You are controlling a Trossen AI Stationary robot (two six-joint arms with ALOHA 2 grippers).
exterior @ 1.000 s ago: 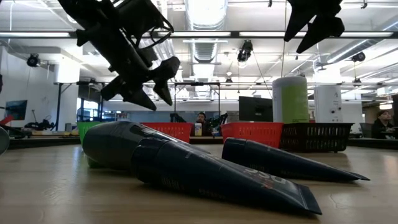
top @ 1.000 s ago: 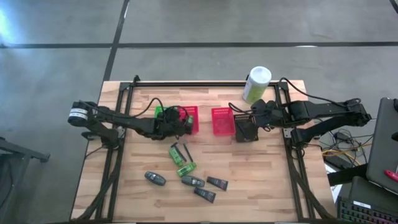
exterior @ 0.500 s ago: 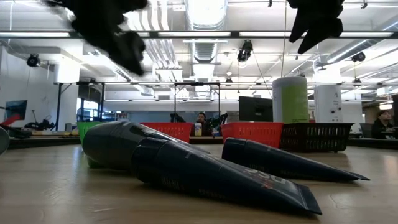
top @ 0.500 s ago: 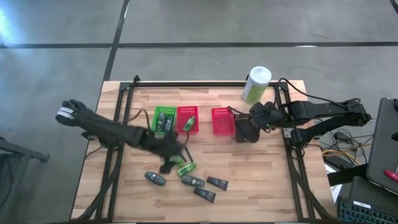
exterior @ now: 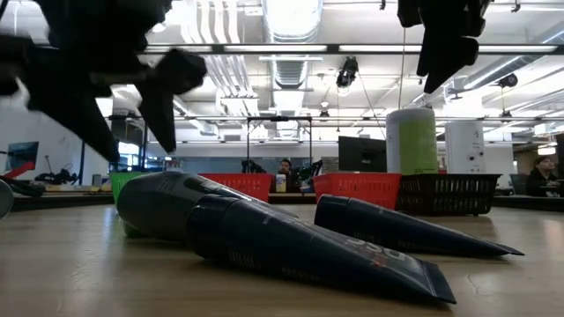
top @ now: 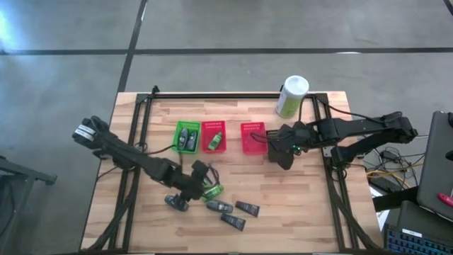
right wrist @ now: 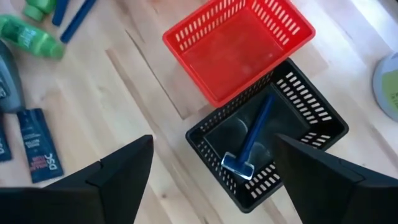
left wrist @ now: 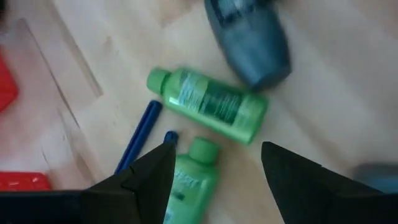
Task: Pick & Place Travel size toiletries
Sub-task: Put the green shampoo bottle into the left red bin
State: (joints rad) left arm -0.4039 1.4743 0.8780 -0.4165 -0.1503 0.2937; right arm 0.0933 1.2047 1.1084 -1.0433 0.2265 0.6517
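A light wooden table (top: 297, 198) is seen from straight above, with two dark robot arms reaching in from either side. The left gripper (left wrist: 214, 171) is hovering over a loose cluster of travel-size toiletries lying near the front edge of the table. Its two dark fingers are standing apart and holding nothing. Just beneath them are lying two bright green plastic tubes (left wrist: 208, 104) side by side, two thin blue razor-like sticks (left wrist: 138, 138) touching them, and a grey oval bottle (left wrist: 250, 40) close by. A few more grey bottles and flat dark tubes (top: 247, 208) are lying scattered nearby.

Farther back, a row of small mesh baskets is sitting: a green basket (top: 187, 136) holding grey bottles, a red basket (top: 214, 136) holding a green tube, a second, empty red basket (right wrist: 239, 46), and a black basket (right wrist: 270, 149) with a blue razor (right wrist: 249, 143) lying inside. The right gripper (right wrist: 211, 171) is hanging above the black basket, fingers spread, empty.

The step in hand appears to be the left arm reaching for its next item. The next move likely calls for lowering squarely over one green tube, closing on it alone without nudging its neighbour or the sticks, then carrying it to the red basket that holds a tube.
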